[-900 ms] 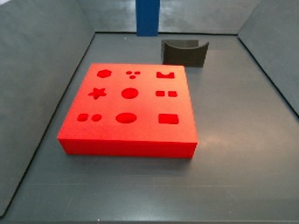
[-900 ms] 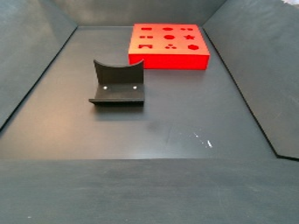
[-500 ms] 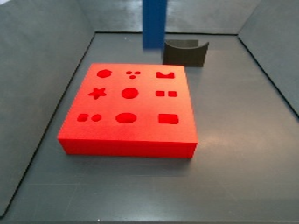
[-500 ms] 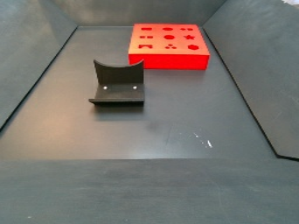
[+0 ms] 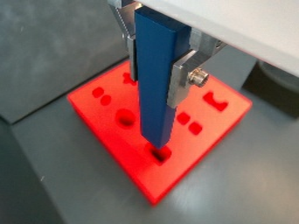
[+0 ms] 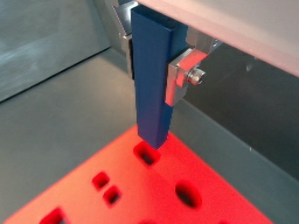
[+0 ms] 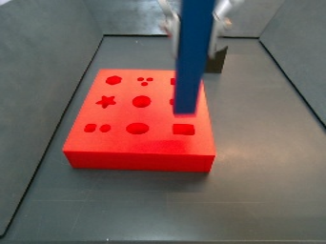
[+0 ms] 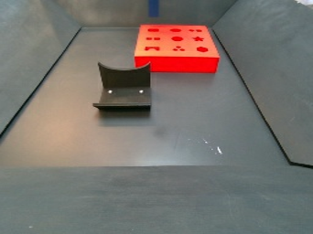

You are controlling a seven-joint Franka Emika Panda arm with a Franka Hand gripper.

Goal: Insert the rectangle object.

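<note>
The rectangle object, a slim blue bar (image 7: pixel 192 57), hangs upright in my gripper (image 7: pixel 193 8), which is shut on its upper part. Its lower end hovers just above the right column of holes in the flat red block (image 7: pixel 128 133). In both wrist views the bar (image 5: pixel 158 79) (image 6: pixel 156 79) sits between the silver fingers (image 5: pixel 181 80) (image 6: pixel 176 80) of the gripper (image 5: pixel 155 80) (image 6: pixel 152 74), its end close over a hole in the red block (image 5: pixel 117 144) (image 6: pixel 140 192). In a side view the red block (image 8: pixel 178 50) and the dark grey holder show; the gripper and most of the bar are out of view.
The dark grey curved holder (image 8: pixel 123 87) stands on the floor apart from the block; in a side view it (image 7: pixel 218 59) is mostly hidden behind the bar. Grey walls surround the dark floor (image 8: pixel 159 155).
The gripper has carried the blue bar from the back, near the holder, forward and down over the red block's right side. Block and holder have not moved.
</note>
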